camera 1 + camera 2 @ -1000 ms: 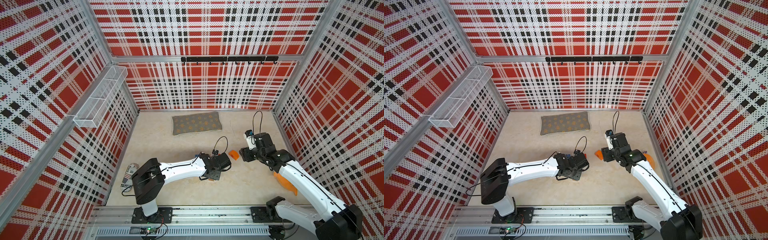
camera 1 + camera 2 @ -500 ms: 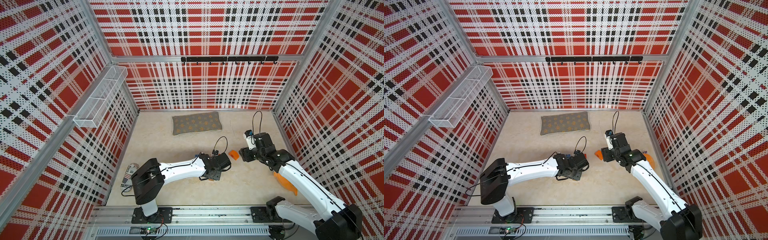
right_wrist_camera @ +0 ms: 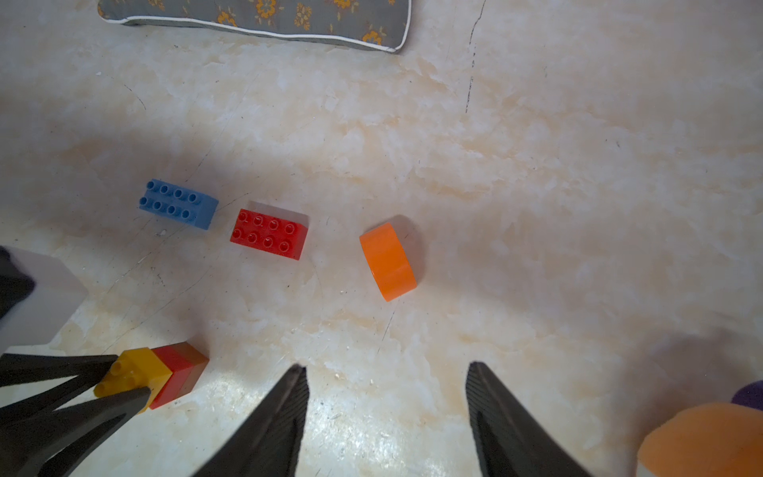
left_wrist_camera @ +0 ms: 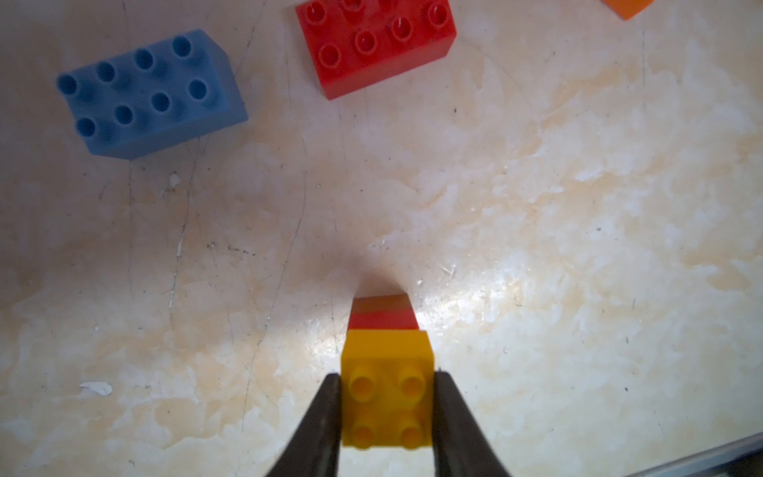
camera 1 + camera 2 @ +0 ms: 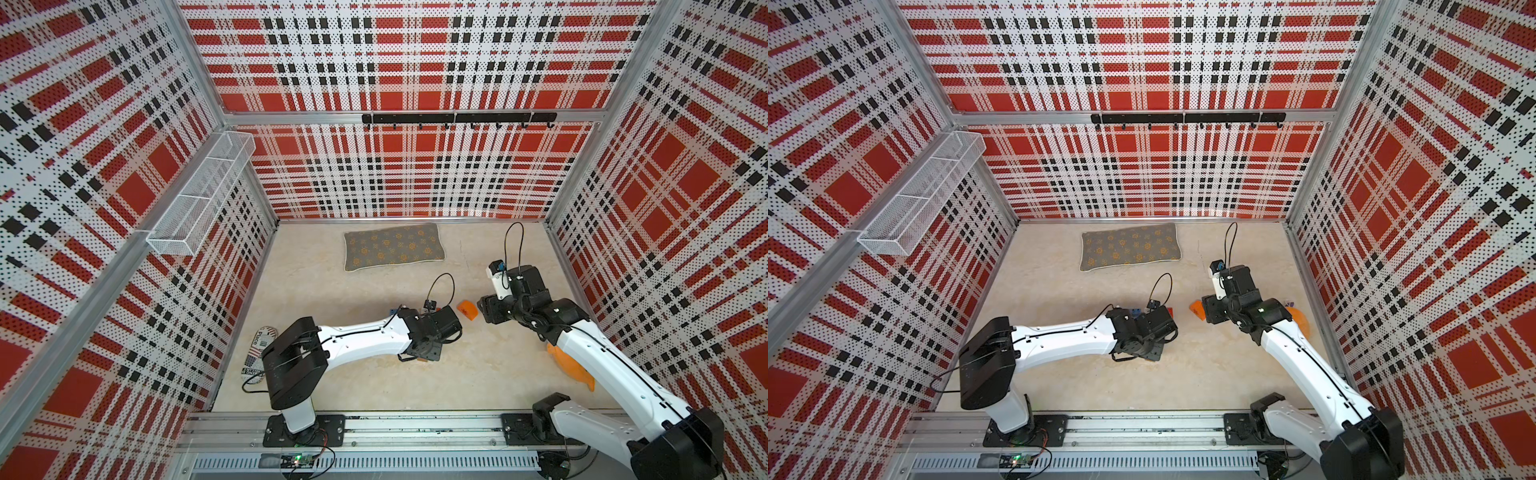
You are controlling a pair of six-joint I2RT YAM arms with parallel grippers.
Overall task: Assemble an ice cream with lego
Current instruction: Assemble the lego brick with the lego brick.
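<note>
writing: "Place" on printed flat item (image 5: 261, 338).
stem (image 4: 382, 318): long axis along gripper line; studs face wrist, brown end toward table (image 4: 536, 206).
left gripper (image 4: 387, 380): clamps yellow brick (image 4: 388, 349).
right gripper (image 3: 387, 365): parted, empty.

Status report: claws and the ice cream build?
Left claw shut on three-brick stem. Right claw open, empty. Blue brick, red brick, orange dome loose, unstacked. Nothing blocking.

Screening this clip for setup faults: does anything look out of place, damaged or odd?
Nothing is spilled or broken. Unrelated clutter stands out: a printed slipper-like item lies by the left wall, and a big orange object sits under the right arm. A thin dark crack-like line marks the tabletop.
</note>
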